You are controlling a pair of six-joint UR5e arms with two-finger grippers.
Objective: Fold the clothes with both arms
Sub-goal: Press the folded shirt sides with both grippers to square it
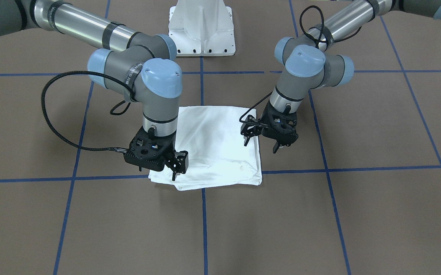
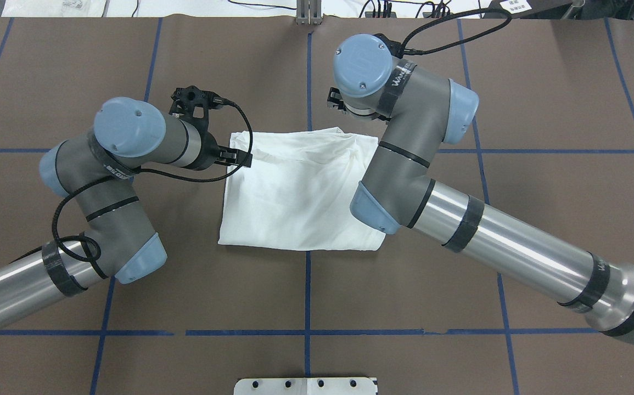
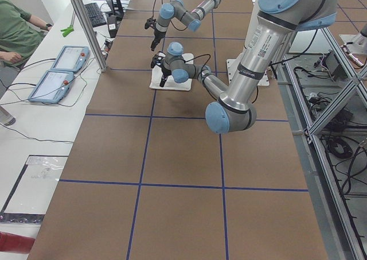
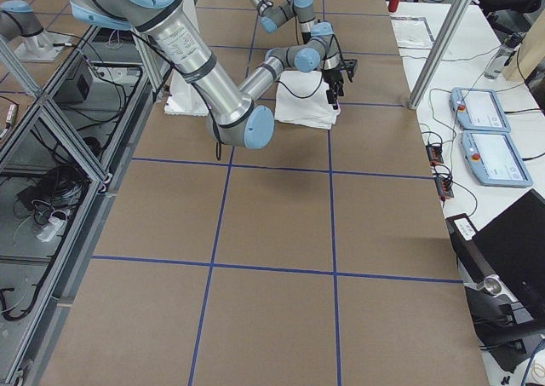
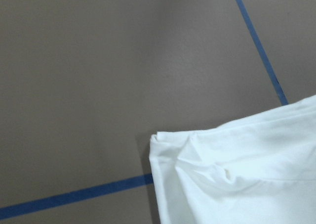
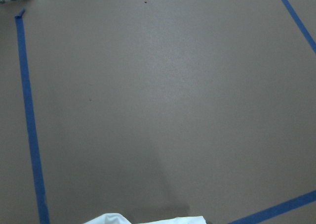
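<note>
Brown table [image 1: 357, 214], blue tape grid [image 1: 204, 229], folded white shirt [image 1: 212, 145], left gripper [image 1: 260, 146] spread empty over one edge, right gripper [image 1: 173, 172] at opposite corner — grip unclear, pedestal [image 1: 202, 34] beyond shirt.

Left claw [image 1: 260, 147] spread; right claw [image 1: 174, 172] downturned (gap unclear).

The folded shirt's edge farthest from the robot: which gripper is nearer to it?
Right. The right gripper hangs over that edge of the shirt, at one corner. The left gripper hangs beside a side edge, farther back toward the robot.
</note>
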